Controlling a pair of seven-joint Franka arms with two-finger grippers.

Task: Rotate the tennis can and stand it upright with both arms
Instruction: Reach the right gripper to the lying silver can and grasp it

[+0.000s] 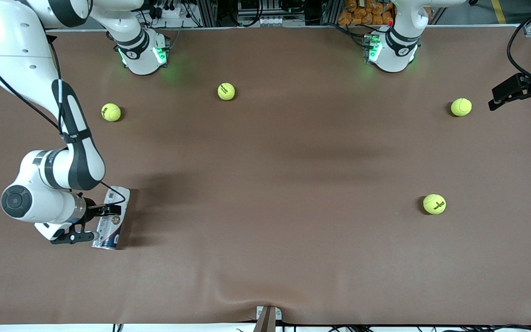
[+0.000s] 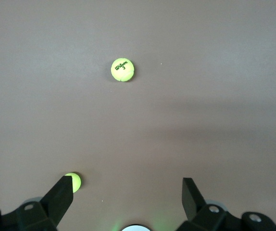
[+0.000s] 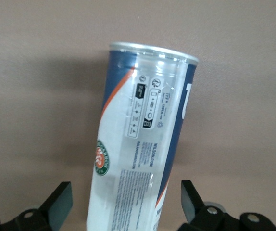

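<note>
The tennis can (image 1: pixel 111 229) lies on its side on the brown table near the right arm's end, with its silvery rim at the end nearer the front camera. My right gripper (image 1: pixel 92 224) is low at the can, open, with one finger on each side of it. In the right wrist view the can (image 3: pixel 138 144) sits between the fingertips (image 3: pixel 61 199) with a gap on each side, and my right gripper (image 3: pixel 126 199) does not touch it. My left gripper (image 2: pixel 128 192) is open and empty high over the table near its own base. It is in the front view.
Several yellow-green tennis balls lie loose: one (image 1: pixel 111 112) and another (image 1: pixel 226 91) near the right arm's base, one (image 1: pixel 461 107) and one (image 1: pixel 434 204) toward the left arm's end. My black left gripper with its cable hangs at that end's edge.
</note>
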